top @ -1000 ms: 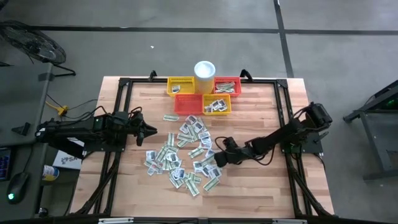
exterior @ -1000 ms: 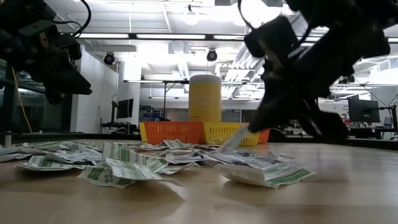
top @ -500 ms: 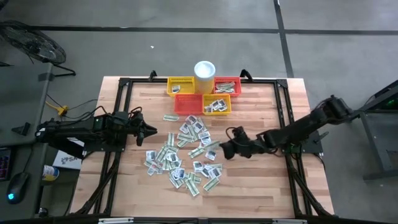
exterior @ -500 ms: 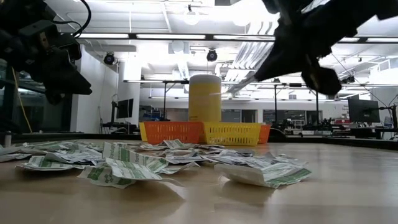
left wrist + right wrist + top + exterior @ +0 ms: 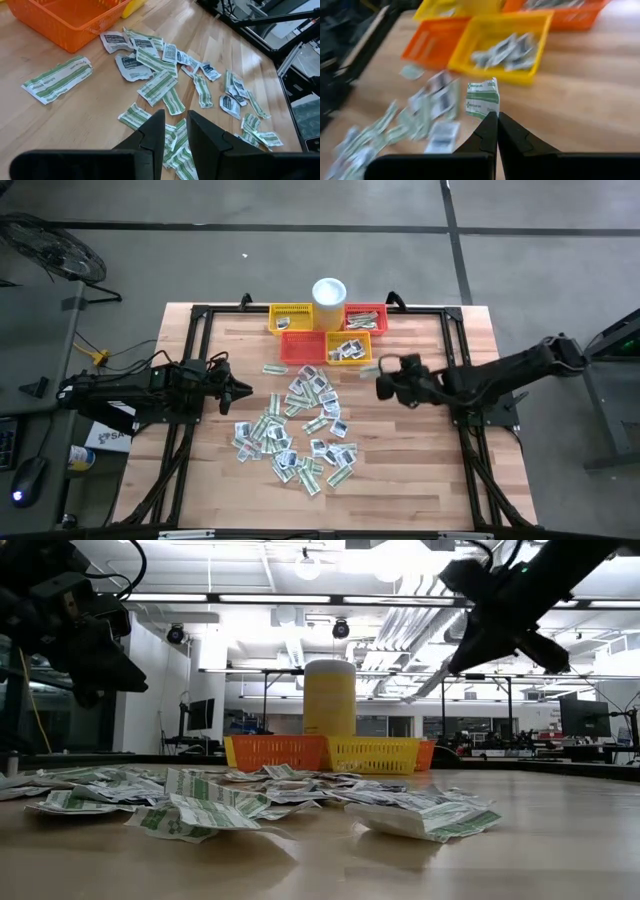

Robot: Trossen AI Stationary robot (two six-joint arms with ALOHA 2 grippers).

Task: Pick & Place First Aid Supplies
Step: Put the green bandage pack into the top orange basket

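1. Right gripper (image 5: 493, 122): clenched on a green-printed sachet (image 5: 482, 98), aloft near the yellow basket (image 5: 520, 37).
2. Sachet: probably light, limp; pinch one edge.
3. Left gripper (image 5: 173, 131): slightly parted, empty, beside the pile (image 5: 295, 430).

sachets (image 5: 298, 428) mid-table, baskets (image 5: 325, 333) behind them, cup (image 5: 329, 291) between baskets

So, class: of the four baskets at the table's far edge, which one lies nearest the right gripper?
The yellow basket in the front row, holding packets. It sits closest to the right gripper; the others lie farther off.
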